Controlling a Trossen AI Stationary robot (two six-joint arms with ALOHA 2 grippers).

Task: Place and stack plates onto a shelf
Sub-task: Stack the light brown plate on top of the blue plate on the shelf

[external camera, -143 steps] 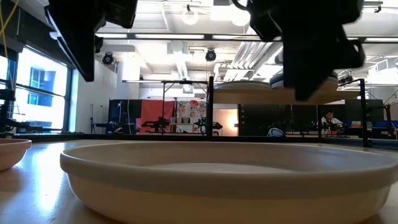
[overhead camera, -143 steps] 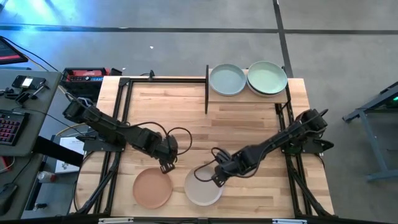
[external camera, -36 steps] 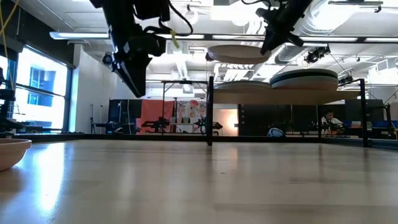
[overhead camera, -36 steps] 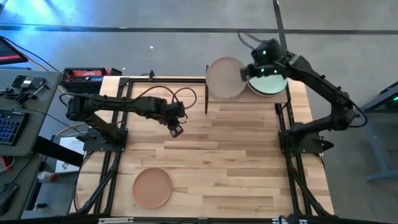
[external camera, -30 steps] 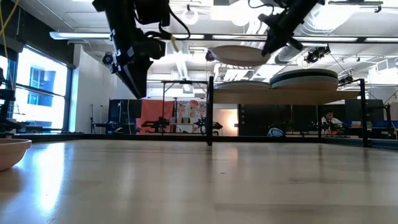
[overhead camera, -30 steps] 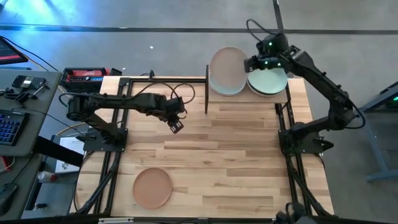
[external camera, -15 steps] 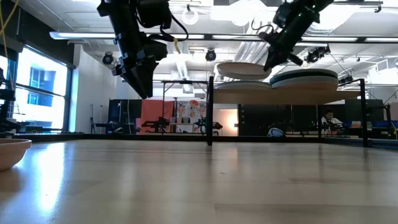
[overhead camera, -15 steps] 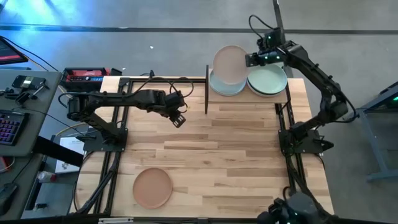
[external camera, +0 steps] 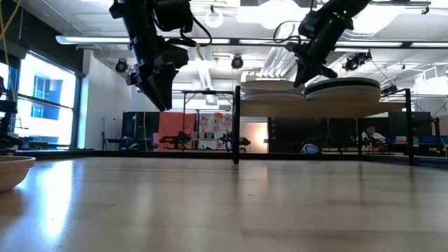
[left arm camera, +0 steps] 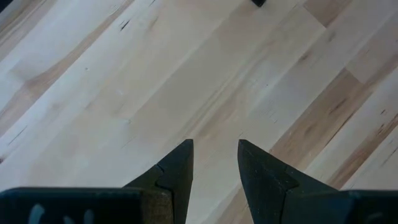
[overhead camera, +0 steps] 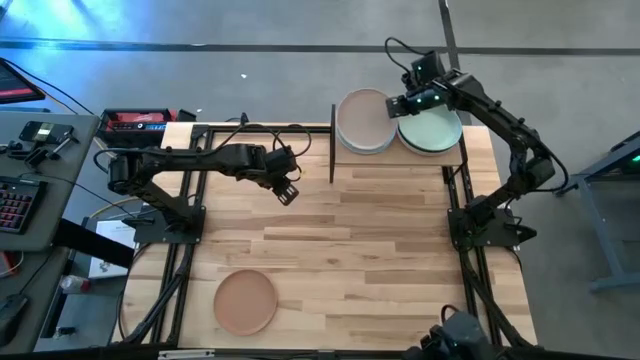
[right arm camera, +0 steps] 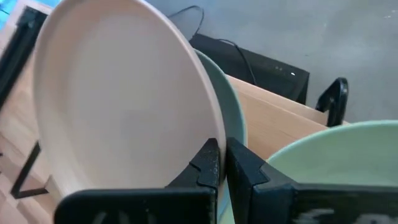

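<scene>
Beige plate (overhead camera: 362, 118): you have lowered it from above onto the blue-green plate (right arm camera: 231, 118) on the shelf (overhead camera: 440, 157); stacking nearly done.
Right pincer (right arm camera: 222, 163): still clamped on its rim.
Left pincer (overhead camera: 288, 191): narrow gap, empty, above the surface (overhead camera: 380, 250).
Peach plate (overhead camera: 245, 302): awaits you at the near edge.

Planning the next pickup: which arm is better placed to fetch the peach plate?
Left. Its open pincer hangs empty on the peach plate's side; the right pincer grips the beige plate at the shelf.
</scene>
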